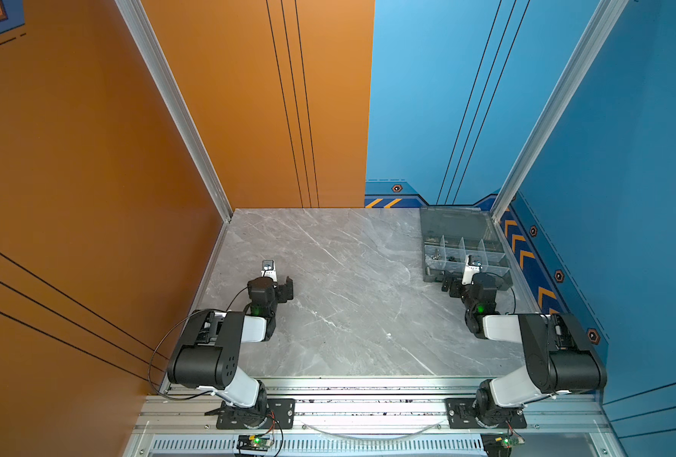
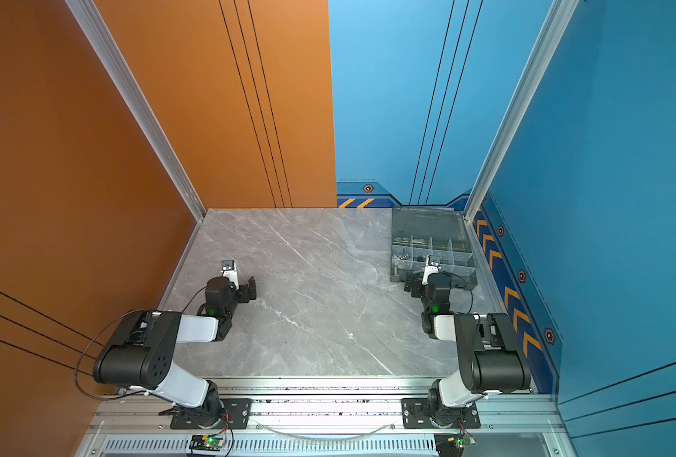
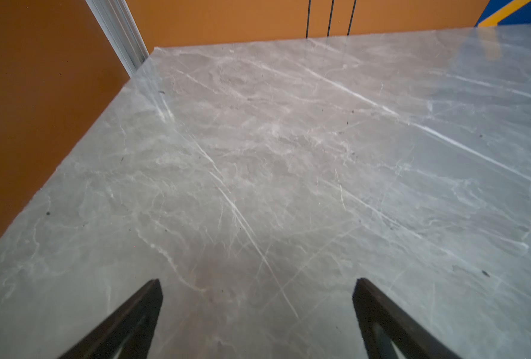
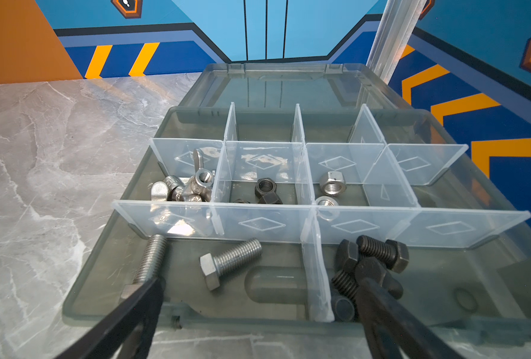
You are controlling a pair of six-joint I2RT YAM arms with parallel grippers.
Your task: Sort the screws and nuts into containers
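The containers are compartments of a smoky-grey organiser box [image 4: 226, 324] at the table's back right [image 1: 431, 277] [image 2: 397, 277]. In the right wrist view two silver screws [image 4: 231, 261] lie in a near compartment and black screws [image 4: 382, 251] are piled in the one beside it. The row behind holds silver wing nuts [image 4: 192, 186], black nuts [image 4: 265, 188] and silver nuts [image 4: 331, 181] in separate compartments. My right gripper [image 4: 259, 289] [image 1: 449, 285] hangs open over the box's near edge, holding nothing. At the left my left gripper [image 3: 258, 289] [image 1: 284, 289] is open above bare marble.
The box's lid [image 4: 276, 84] lies open flat toward the back wall. An aluminium corner post [image 1: 498, 209] and the blue right wall stand close beside the box. An orange wall borders the table's left edge [image 3: 71, 149].
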